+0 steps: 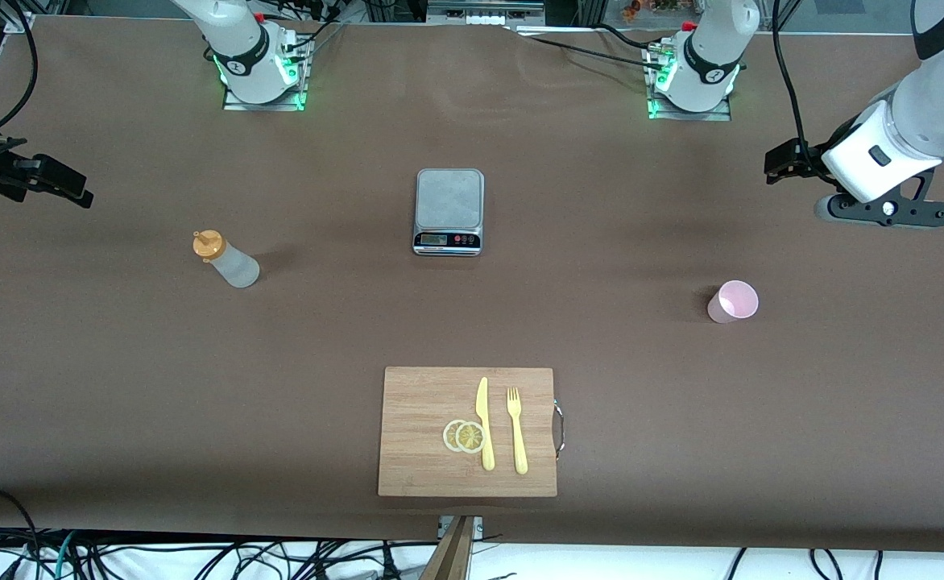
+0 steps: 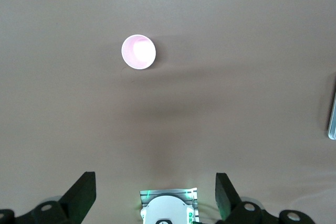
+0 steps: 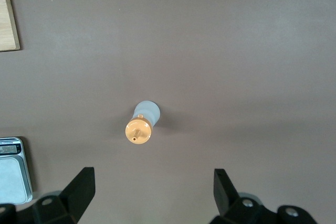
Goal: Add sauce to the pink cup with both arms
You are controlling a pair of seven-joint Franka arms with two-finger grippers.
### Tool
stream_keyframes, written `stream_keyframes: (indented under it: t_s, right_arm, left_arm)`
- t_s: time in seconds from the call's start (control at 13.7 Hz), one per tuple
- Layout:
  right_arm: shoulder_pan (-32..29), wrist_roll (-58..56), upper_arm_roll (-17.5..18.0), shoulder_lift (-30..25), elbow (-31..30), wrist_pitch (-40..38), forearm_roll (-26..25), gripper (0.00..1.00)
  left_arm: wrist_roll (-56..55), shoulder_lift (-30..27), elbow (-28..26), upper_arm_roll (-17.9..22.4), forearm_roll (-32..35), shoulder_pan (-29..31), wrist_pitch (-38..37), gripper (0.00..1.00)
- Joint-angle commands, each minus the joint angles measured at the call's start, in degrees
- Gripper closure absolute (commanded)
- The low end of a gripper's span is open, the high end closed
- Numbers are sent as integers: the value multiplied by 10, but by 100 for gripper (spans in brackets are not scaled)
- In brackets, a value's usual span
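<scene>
Both pairs of jaws stand spread wide and empty: the left gripper (image 2: 155, 192) hangs high over bare bench toward the left arm's end, with the pink cup (image 2: 138, 52) upright beneath its camera, and the right gripper (image 3: 154, 190) hangs high over the right arm's end, looking down on the sauce (image 3: 143, 124). On the bench (image 1: 118, 387) the sauce (image 1: 226, 258) stands upright toward the right arm's end, and the pink cup (image 1: 733, 302) stands well apart from it toward the left arm's end, a little nearer the front camera. Between them sit a scale (image 1: 449, 212) and, nearer the front camera, a cutting board (image 1: 424, 395) carrying a knife (image 1: 484, 423), a fork (image 1: 516, 430) and lemon slices (image 1: 465, 436). The sauce bottle looks light and soft-walled, so a hard clench would likely squirt it; the mid-body below the orange cap seems the safest hold. The cup looks light, thin and easy to tip, and is probably best taken across its tapered wall near the rim. Only the left wrist view shows straight into the cup, which appears empty; only the right wrist view shows the nozzle tip from above; only the front view shows both things and their spacing.
</scene>
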Motion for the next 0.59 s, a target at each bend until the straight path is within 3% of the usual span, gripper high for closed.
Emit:
stream_keyframes:
  t_s: [0.0, 0.51]
  right_arm:
    - [-4, -6, 2, -3, -1, -4, 0, 0]
    - [-4, -6, 3, -3, -1, -4, 0, 0]
  left_arm:
    - [-4, 14, 26, 1, -7, -1, -5, 0]
    - [0, 42, 33, 5, -2, 10, -6, 0]
